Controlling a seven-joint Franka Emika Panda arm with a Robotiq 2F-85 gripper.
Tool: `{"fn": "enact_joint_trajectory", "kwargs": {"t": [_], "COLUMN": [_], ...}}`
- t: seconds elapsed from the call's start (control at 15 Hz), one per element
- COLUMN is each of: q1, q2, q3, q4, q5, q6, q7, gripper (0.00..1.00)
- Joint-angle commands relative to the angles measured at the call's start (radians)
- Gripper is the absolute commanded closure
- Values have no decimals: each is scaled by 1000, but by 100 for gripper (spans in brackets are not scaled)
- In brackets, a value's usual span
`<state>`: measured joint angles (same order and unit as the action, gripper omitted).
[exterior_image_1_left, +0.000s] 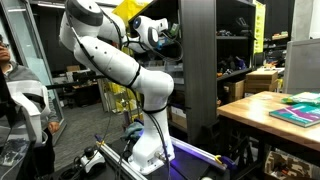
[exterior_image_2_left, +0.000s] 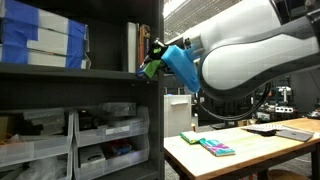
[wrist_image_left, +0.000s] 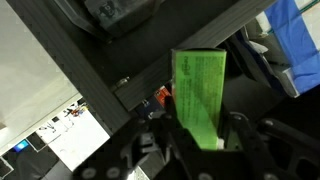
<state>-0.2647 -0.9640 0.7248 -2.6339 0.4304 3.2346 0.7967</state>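
My gripper (wrist_image_left: 200, 135) is shut on a flat green box (wrist_image_left: 199, 92) that stands up between the fingers. In an exterior view the gripper (exterior_image_2_left: 152, 62) holds the green box (exterior_image_2_left: 150, 70) at the front edge of a dark shelf unit (exterior_image_2_left: 100, 72), level with its upper shelf. In an exterior view the gripper (exterior_image_1_left: 168, 33) is raised high against the tall dark shelf unit (exterior_image_1_left: 200, 70). The wrist view shows the shelf's dark frame (wrist_image_left: 110, 75) just beyond the box.
Blue and white boxes (exterior_image_2_left: 40, 40) sit on the upper shelf, with grey drawer bins (exterior_image_2_left: 105, 135) below. A wooden table (exterior_image_2_left: 250, 150) carries a teal book (exterior_image_2_left: 217, 147); the same table (exterior_image_1_left: 265, 112) shows in an exterior view. A person (exterior_image_1_left: 12, 100) stands at the edge.
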Motion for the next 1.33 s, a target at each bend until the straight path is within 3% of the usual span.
{"fn": "enact_joint_trajectory", "kwargs": {"t": [0.0,0.47,1.0,1.27], "q1": [41,91,58,-10], "q2": [-20,-59,-161,-163], "q3": [0,5,-50,-42], "q4": [-28,-67,-173,-144], "q5": [-19,-9,16,59], "q6": [15,35,16,-15], "q7": [2,-1,41,15], "gripper": [88,88,88,88]}}
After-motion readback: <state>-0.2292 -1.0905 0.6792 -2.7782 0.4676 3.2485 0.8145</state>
